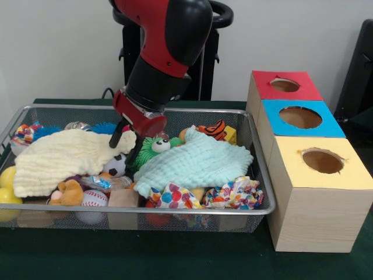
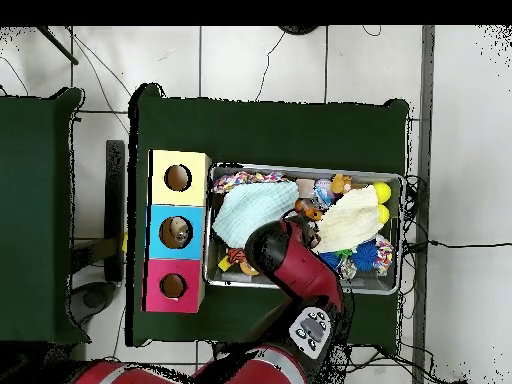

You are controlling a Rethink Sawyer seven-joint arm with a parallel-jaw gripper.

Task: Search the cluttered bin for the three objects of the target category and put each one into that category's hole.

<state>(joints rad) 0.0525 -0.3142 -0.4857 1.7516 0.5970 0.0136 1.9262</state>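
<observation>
My gripper point(image 1: 126, 146) hangs low in the wire bin point(image 1: 256, 169), its black fingers point(image 1: 116, 137) spread open with nothing held. Just under it sits a small soccer ball point(image 1: 116, 166), and a green fuzzy toy point(image 1: 152, 148) lies right beside it. A cream cloth point(image 1: 64, 157) covers the bin's left part and a mint cloth point(image 1: 192, 163) the right part. To the right stand the three boxes with a red hole point(image 1: 285, 85), a blue hole point(image 1: 300, 117) and a yellow hole point(image 1: 322, 161). In the overhead view the arm point(image 2: 290, 258) hides the gripper.
Loose clutter fills the bin: a baseball point(image 1: 93, 201), yellow balls point(image 1: 7, 186), a stuffed bear point(image 1: 69, 192), a wooden block point(image 1: 123, 198), a tiger toy point(image 1: 215, 129), colourful crinkle wraps point(image 1: 236, 195) and a blue spiky ball point(image 1: 105, 128). The bin's rim point(image 2: 300, 167) borders the boxes point(image 2: 178, 232).
</observation>
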